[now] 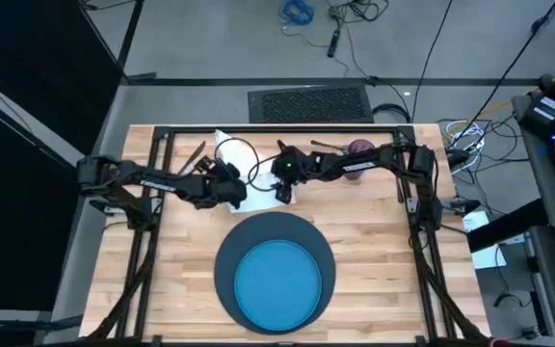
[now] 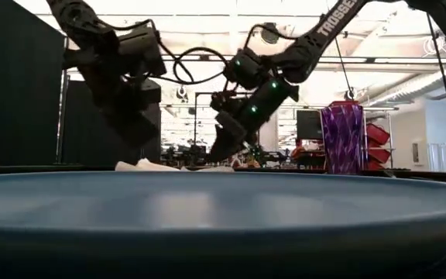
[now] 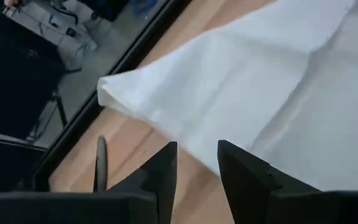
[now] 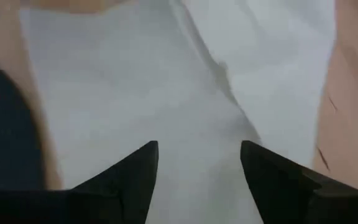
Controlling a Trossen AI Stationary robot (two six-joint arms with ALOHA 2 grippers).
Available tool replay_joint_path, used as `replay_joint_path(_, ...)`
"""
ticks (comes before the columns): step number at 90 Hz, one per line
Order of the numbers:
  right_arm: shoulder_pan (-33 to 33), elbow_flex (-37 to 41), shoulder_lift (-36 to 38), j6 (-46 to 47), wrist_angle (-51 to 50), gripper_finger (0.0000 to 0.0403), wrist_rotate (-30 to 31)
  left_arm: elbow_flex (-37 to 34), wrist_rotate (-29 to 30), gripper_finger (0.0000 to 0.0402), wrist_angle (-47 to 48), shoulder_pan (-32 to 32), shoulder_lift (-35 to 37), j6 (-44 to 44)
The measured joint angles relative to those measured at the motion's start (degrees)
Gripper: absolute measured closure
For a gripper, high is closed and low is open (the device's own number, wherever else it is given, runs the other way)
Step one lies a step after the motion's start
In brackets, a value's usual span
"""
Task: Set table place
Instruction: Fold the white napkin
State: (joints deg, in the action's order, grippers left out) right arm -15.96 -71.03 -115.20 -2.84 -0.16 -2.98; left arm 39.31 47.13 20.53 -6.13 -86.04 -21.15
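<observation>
Both my arms at the white napkin, with mat and plate already laid on the worktop.

Nearest the front edge, the bright blue plate [image 1: 277, 286] sits centred on the dark navy mat [image 1: 227, 253]. Just beyond the mat's far rim lies the white napkin [image 1: 256, 196], flat and partly folded on the pale wooden worktop [image 1: 374, 251]. My left gripper [image 3: 196, 163] hovers at one napkin edge, jaws narrowly parted, holding nothing. My right gripper [image 4: 199, 163] hangs directly over the cloth, jaws spread wide, cloth showing between them, nothing gripped. I judge the napkin step is in hand: next I must pinch the cloth and carry it beside the mat. Farther back stands the purple cup [image 1: 359, 154], with cutlery [image 1: 328, 147] near the far edge, untouched.
</observation>
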Motion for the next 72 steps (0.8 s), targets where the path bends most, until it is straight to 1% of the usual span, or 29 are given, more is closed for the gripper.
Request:
replay_joint_path(9,1.1,-0.8,0.0,-0.8,1.4,0.0188,0.0,-2.9,-0.9,0.0299,-5.5,1.4,-0.2,-2.4)
replay_joint_path(16,1.4,-1.3,0.0,-1.6,2.2,0.0188,0.0,-4.9,-3.9,0.0299,-12.0,2.3,-0.9,-1.4)
replay_joint_path(27,1.1,-1.5,0.1,-2.5,2.6,0.0188,0.0,-6.2,-9.6,0.0299,-16.6,2.6,-0.9,-0.8)
replay_joint_path(34,0.6,-1.5,0.1,-2.3,2.7,0.0188,-0.4,-6.3,-12.2,0.0299,-16.6,2.7,-0.9,-0.8)
replay_joint_path(51,-1.1,-1.5,0.0,-2.0,4.7,0.0188,-0.4,-6.3,-13.7,0.0299,-16.6,2.6,-0.9,-1.1)
replay_joint_path(59,-2.3,-1.6,0.0,-1.9,5.6,0.0188,-0.4,-6.3,-15.0,0.0299,-16.3,2.6,-0.9,-2.6)
replay_joint_path(72,-4.9,-1.6,0.0,-1.2,5.4,0.0188,-0.3,-6.3,-15.5,0.0299,-15.5,2.6,-0.9,-5.0)
